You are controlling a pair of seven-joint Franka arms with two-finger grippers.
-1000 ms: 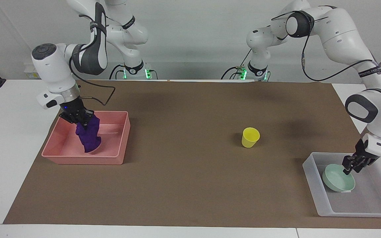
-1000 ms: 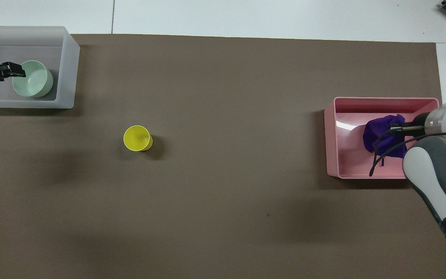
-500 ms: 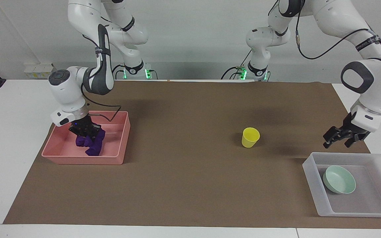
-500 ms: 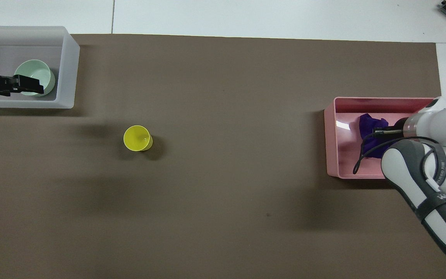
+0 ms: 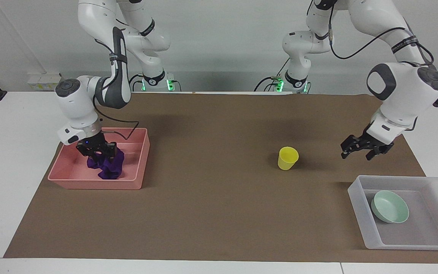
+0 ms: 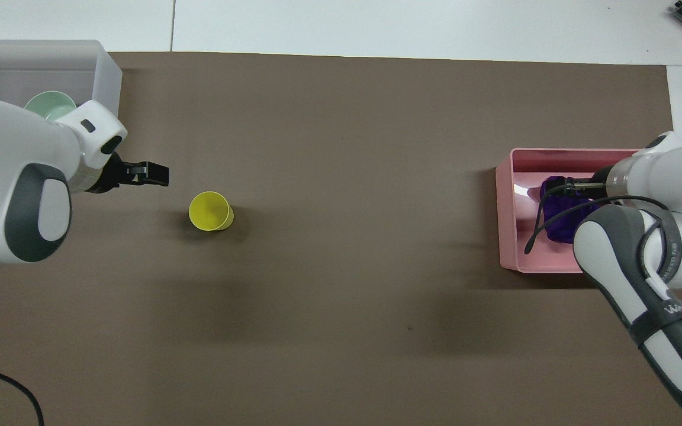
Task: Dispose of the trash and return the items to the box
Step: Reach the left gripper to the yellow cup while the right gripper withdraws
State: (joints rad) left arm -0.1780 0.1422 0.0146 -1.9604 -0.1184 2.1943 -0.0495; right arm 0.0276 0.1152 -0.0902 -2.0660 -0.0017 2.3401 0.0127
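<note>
Task state: the trash (image 5: 107, 166) lies in the pink bin (image 5: 135, 183), directly under the right gripper (image 5: 96, 151), whose spread jaws grip nothing; the bowl (image 5: 390, 206) rests in the box (image 5: 359, 205). Remaining — the yellow cup (image 5: 288, 158), upright beside the left gripper (image 5: 357, 150), jaws parted and empty, bare brown mat (image 5: 211, 205) all round.
</note>
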